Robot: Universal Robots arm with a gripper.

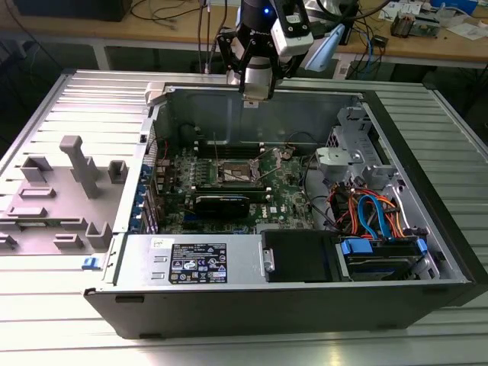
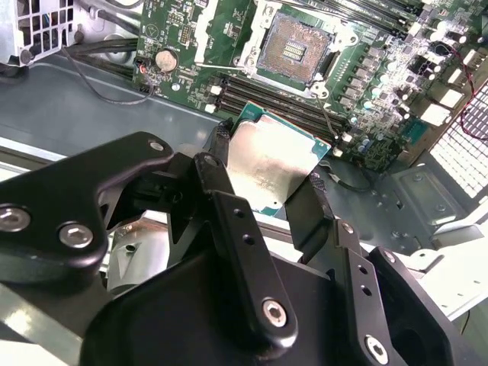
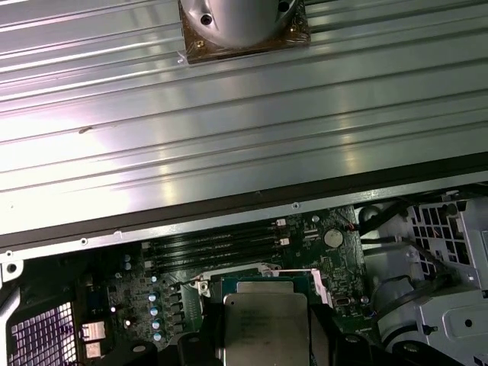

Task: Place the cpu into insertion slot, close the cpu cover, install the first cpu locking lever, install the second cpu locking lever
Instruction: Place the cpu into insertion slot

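Observation:
My gripper (image 1: 255, 90) hangs above the far wall of the open computer case (image 1: 457, 252). It is shut on the cpu (image 2: 267, 156), a flat square chip with a silver-grey top, pinched by two opposite edges between black fingers (image 2: 309, 206). The cpu (image 3: 265, 328) is in the air, well above the green motherboard (image 1: 290, 194). The insertion slot (image 2: 293, 49) lies open, its dark centre bare inside a silvery rim; in the exterior view the insertion slot (image 1: 236, 174) sits mid-board, below and in front of the gripper. The cpu cover's silvery frame (image 2: 225, 30) is beside the slot.
Long black memory slots (image 3: 213, 248) run beside the socket. A black graphics card (image 1: 221, 204), the power supply (image 1: 194, 263) and a drive cage with coloured cables (image 1: 374, 221) fill the case. A grey fixture tray (image 1: 69, 191) lies on the exterior view's left.

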